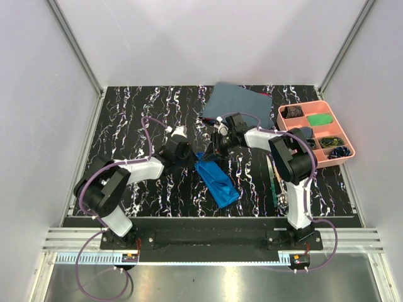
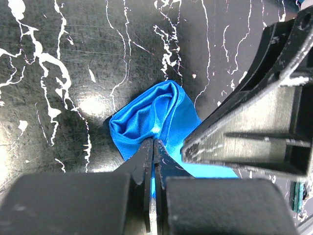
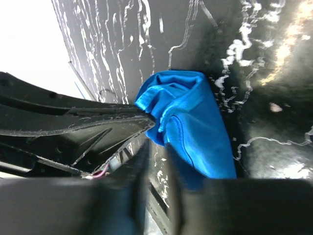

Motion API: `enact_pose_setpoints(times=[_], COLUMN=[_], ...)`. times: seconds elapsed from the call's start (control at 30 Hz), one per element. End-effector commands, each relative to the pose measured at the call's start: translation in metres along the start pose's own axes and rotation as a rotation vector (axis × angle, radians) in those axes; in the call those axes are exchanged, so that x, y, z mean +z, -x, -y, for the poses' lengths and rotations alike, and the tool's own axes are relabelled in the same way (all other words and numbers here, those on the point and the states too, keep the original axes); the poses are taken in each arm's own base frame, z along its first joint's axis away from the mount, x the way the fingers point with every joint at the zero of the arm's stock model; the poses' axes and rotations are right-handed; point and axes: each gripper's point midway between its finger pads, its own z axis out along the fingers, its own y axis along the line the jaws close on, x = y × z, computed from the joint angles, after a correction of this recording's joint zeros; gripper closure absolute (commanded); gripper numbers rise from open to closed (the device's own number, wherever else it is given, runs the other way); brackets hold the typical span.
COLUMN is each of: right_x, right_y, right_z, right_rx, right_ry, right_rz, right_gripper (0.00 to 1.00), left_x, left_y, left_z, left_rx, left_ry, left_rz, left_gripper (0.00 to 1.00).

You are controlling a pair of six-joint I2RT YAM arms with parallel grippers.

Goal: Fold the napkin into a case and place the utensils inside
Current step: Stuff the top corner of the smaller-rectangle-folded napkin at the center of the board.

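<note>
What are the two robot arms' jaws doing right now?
Left gripper: closed, pinching the blue napkin.
Right gripper: jaws partly open, beside the napkin.

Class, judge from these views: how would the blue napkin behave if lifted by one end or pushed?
Probably floppy: the napkin bunches into soft wrinkles rather than holding shape. Its sheen suggests it may slip when gripped. Being thin cloth, it likely feels light, and pushed would crumple, not slide whole.
</note>
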Motion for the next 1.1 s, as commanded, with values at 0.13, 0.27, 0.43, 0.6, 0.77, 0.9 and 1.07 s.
enact_pose_setpoints(times=[0.13, 0.27, 0.43, 0.6, 0.77, 0.9, 1.07], right_x=[-0.005, 0.002, 0.006, 0.013, 0.025, 0.033, 0.043], right_y=[0.015, 0.017, 0.018, 0.017, 0.015, 0.013, 0.009], right_z=[0.008, 0.01, 0.011, 0.009, 0.002, -0.005, -0.016], right_rx=[-0.024, -0.015, 0.0, 0.017, 0.015, 0.016, 0.012], right_ry=[-0.007, 0.009, 0.031, 0.065, 0.108, 0.125, 0.153], right_rz=[0.029, 0.025, 0.021, 0.008, -0.006, -0.019, -0.036], right_gripper=[0.97, 0.99, 1.0, 1.0, 1.0, 1.0, 1.0], left_x=[-0.005, -0.004, -0.004, -0.003, -0.002, -0.001, 0.003], left_y=[0.01, 0.01, 0.012, 0.012, 0.012, 0.01, 0.01], left_z=[0.011, 0.012, 0.015, 0.017, 0.018, 0.017, 0.018], left_rx=[0.013, 0.012, 0.01, 0.009, 0.01, 0.006, 0.006], left_ry=[-0.036, -0.039, -0.049, -0.056, -0.057, -0.057, -0.058], left_rz=[0.03, 0.031, 0.037, 0.036, 0.033, 0.029, 0.027], left_gripper=[1.0, 1.0, 1.0, 1.0, 1.0, 1.0, 1.0])
